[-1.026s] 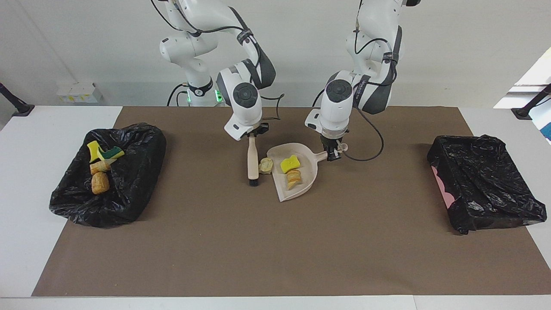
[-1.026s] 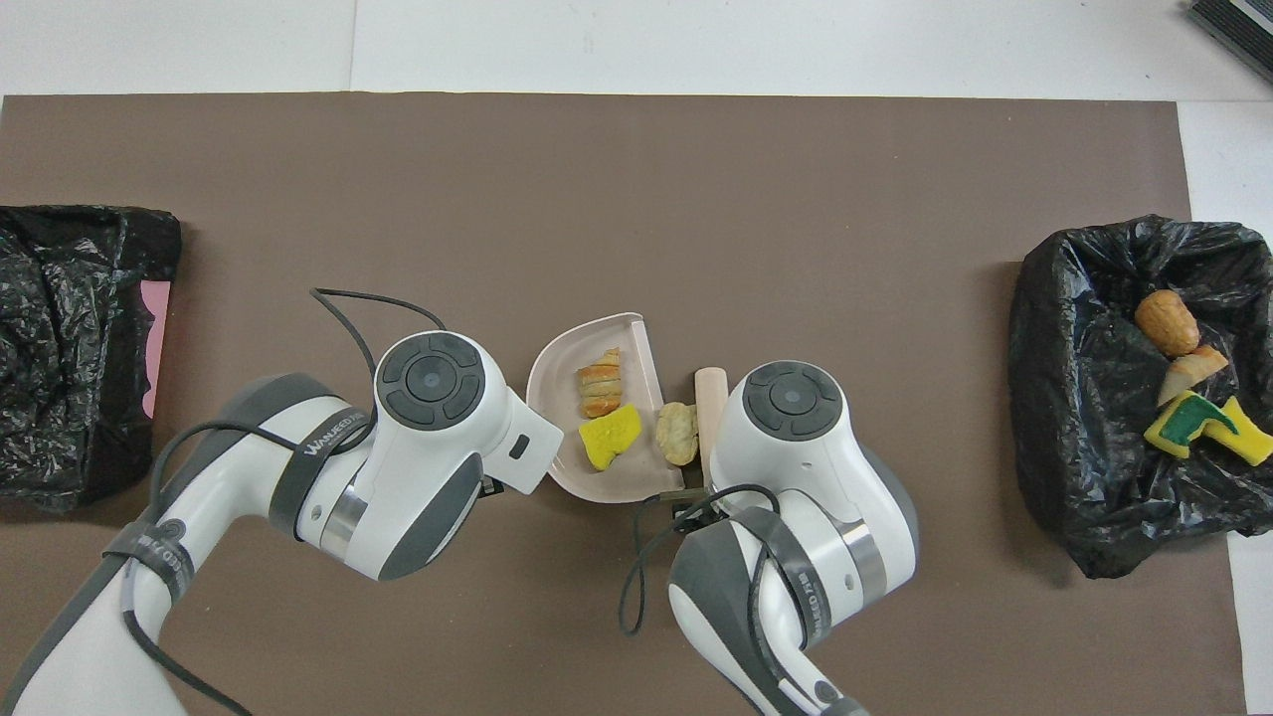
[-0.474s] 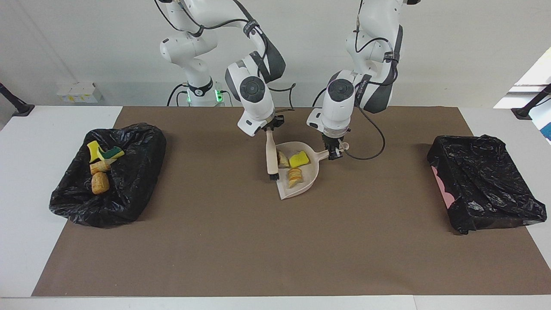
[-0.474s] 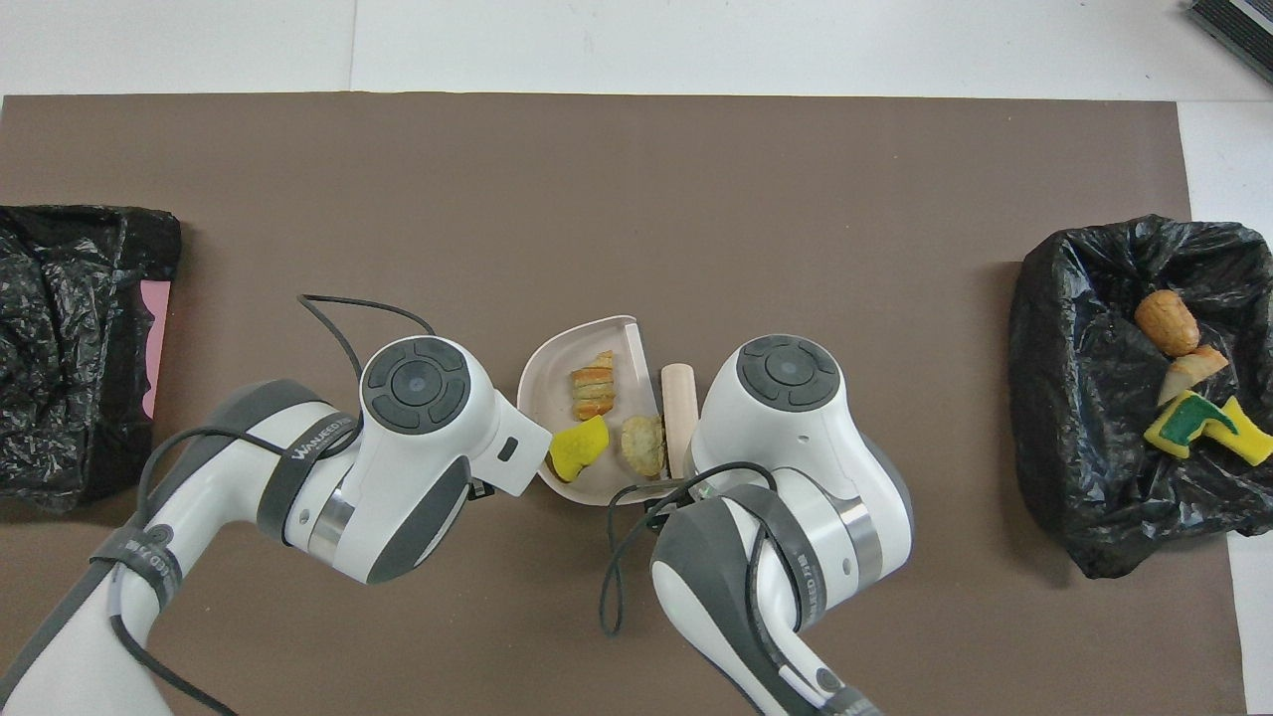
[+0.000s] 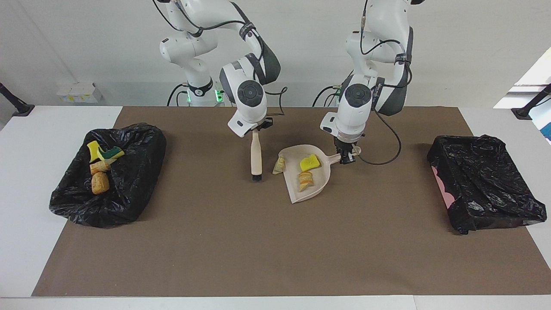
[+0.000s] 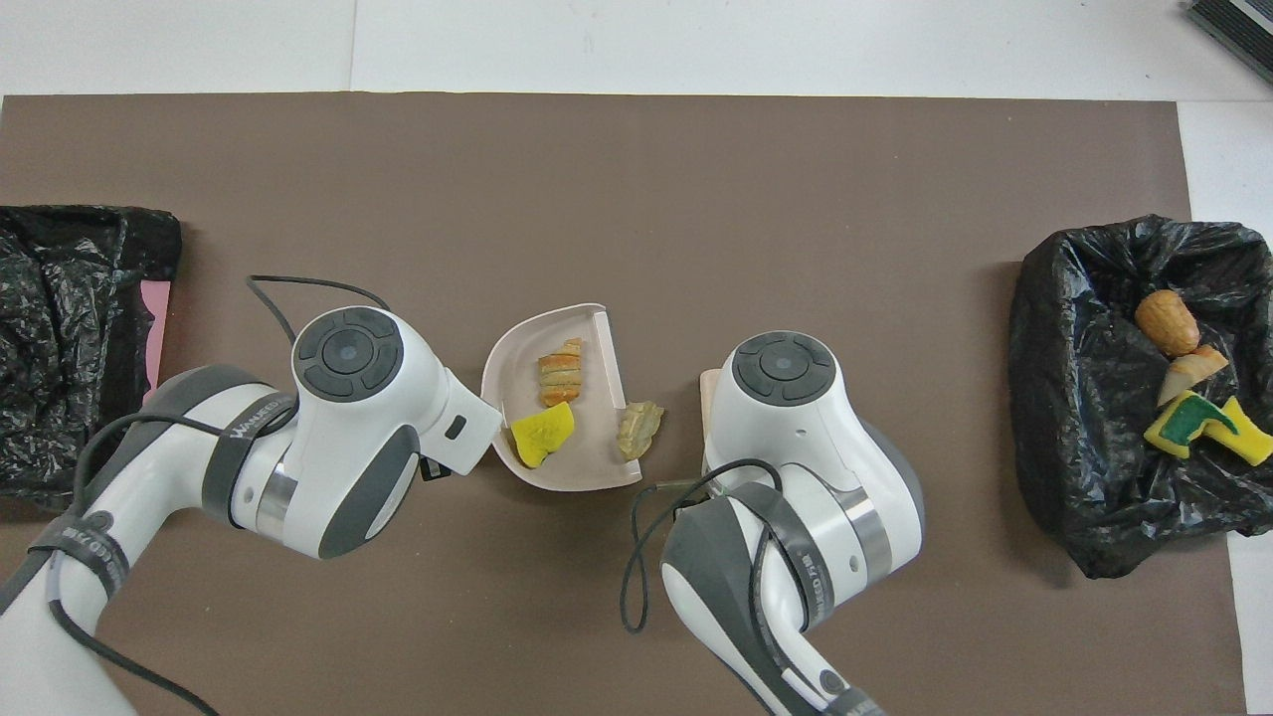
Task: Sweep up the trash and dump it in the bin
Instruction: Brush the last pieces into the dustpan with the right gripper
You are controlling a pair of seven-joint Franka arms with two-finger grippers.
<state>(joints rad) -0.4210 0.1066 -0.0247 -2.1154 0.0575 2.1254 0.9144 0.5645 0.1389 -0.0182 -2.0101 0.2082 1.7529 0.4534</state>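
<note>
Right gripper (image 5: 256,129) clamped on the brush (image 5: 255,156) handle, brush held roughly level, bristles down at the brown mat (image 5: 267,241) on the tabletop. Left gripper (image 5: 347,156) clenched on the dustpan (image 5: 320,183) handle, pan tilted, mouth toward the brush. In the pan, just beside the left jaws: yellow sponge chunk (image 5: 310,163) & a crusty bread lump (image 5: 305,181). Pale scrap (image 5: 280,165) sits at the pan's lip, betw. brush and pan, seems half over the edge. Lined bin (image 5: 107,176) well off toward the right arm's end holds four more scraps (image 5: 100,165): sponge bits, tan lumps. Second black-bagged bin (image 5: 482,181) at the left arm's end, well apart from the left jaws.
</note>
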